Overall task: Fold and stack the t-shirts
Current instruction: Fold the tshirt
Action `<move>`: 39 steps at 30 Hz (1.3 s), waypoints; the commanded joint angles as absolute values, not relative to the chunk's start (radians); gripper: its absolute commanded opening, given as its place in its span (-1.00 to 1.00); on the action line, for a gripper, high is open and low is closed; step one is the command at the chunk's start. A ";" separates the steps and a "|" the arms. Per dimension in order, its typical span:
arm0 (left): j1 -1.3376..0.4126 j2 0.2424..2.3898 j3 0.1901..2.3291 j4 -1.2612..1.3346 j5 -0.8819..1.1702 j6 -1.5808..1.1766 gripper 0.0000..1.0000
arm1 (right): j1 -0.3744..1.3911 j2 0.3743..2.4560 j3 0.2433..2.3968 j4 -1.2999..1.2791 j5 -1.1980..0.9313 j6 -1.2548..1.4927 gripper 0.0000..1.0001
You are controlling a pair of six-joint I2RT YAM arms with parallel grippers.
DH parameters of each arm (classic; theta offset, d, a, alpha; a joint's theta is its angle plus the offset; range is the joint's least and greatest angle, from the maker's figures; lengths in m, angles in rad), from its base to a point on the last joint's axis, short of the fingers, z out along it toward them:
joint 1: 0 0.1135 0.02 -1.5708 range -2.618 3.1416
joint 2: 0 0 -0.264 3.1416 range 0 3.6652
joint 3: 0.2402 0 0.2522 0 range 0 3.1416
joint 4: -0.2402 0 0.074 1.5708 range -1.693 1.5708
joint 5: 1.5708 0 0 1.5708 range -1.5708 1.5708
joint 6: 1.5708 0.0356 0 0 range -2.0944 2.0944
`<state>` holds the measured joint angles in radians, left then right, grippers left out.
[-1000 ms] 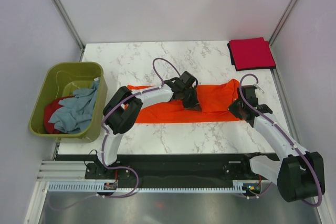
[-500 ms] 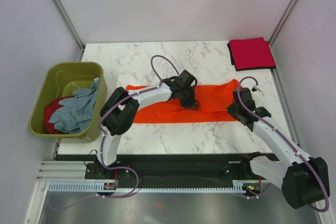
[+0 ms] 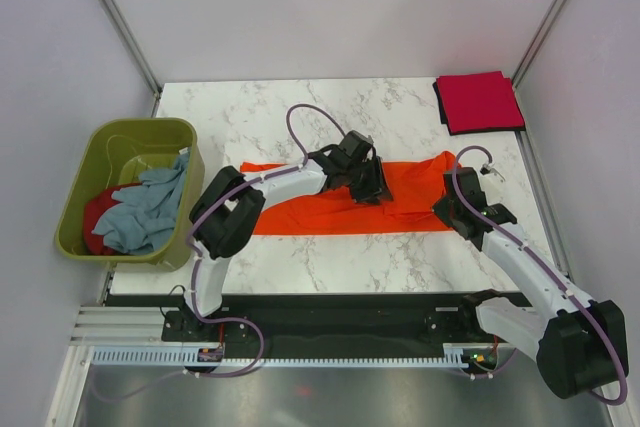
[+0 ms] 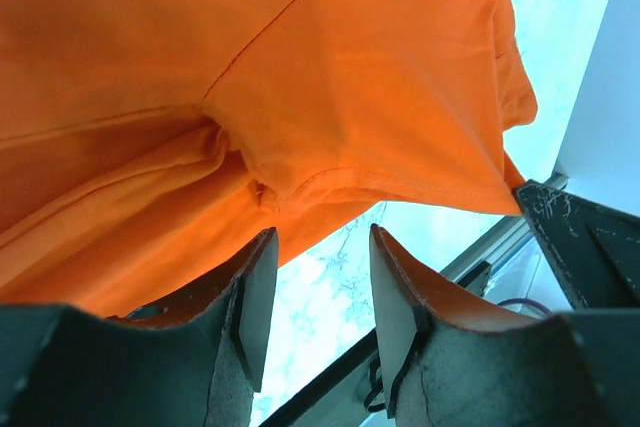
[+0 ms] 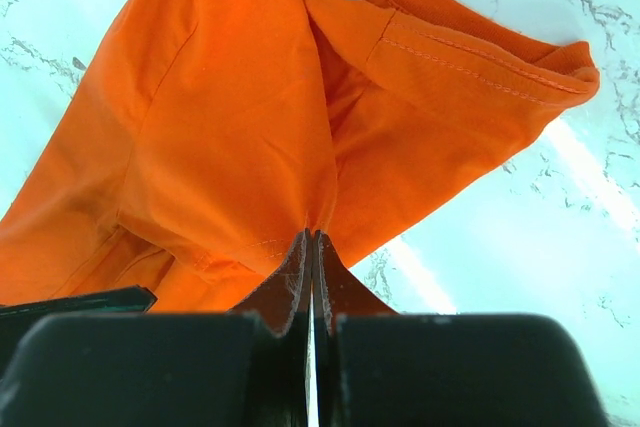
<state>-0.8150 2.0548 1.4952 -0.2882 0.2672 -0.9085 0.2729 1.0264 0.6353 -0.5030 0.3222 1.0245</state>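
Top view: we see the orange shirt (image 3: 330, 219) mid-table (image 3: 300, 107), folded into a long strip. Its long axis runs left–right, parallel to the near edge, and a sleeve tip pokes out at its far-right end. The left gripper (image 3: 370, 185) is over the strip's middle and the right gripper (image 3: 445, 213) is at its near-right corner. The red shirt (image 3: 478, 102) lies folded square in the far-right corner, well apart. The tub (image 3: 140, 124) at the table's left edge holds the grey-blue shirt (image 3: 150, 209), crumpled, lying partly over the second red shirt (image 3: 95, 225).

Versus a second ago: the left jaws were clamped on the strip and now stand parted, with the gripper raised slightly. The right arm has barely moved. The strip's near edge lies straighter.

Left wrist: the left gripper (image 4: 315, 307) has its jaws at medium width and grips nothing. We see marble between the fingers (image 4: 255, 297). A small bunched fold of orange sits just past the tips. The fabric is smooth and bright, with one diagonal seam and a stitched hem along its edge.

Right wrist: the right gripper (image 5: 312, 247) is fully closed, pinching a peak of orange cloth that fans out from the pinch. A sleeve with a stitched hem lies folded over to the right, with marble around it.
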 commanded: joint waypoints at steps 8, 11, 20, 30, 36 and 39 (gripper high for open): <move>-0.831 2.112 1.479 -0.190 0.241 -0.992 0.00 | 0.276 1.014 0.620 -0.456 0.301 1.031 -1.00; -0.834 2.126 1.480 -0.186 0.236 -0.999 0.00 | 0.276 1.012 0.620 -0.453 0.301 1.029 -1.00; -0.836 2.157 1.490 -0.163 0.255 -1.015 -0.46 | 0.276 1.009 0.606 -0.449 0.305 1.031 -1.00; -0.828 2.062 1.537 -0.281 0.249 -0.977 -0.95 | 0.276 0.965 0.655 -0.509 0.345 1.003 -1.00; -0.813 2.036 1.528 -0.328 0.275 -0.969 -0.95 | 0.282 0.937 0.638 -0.525 0.360 1.015 -1.00; -0.807 2.033 1.511 -0.330 0.281 -0.969 -0.95 | 0.290 0.933 0.627 -0.531 0.365 1.023 -1.00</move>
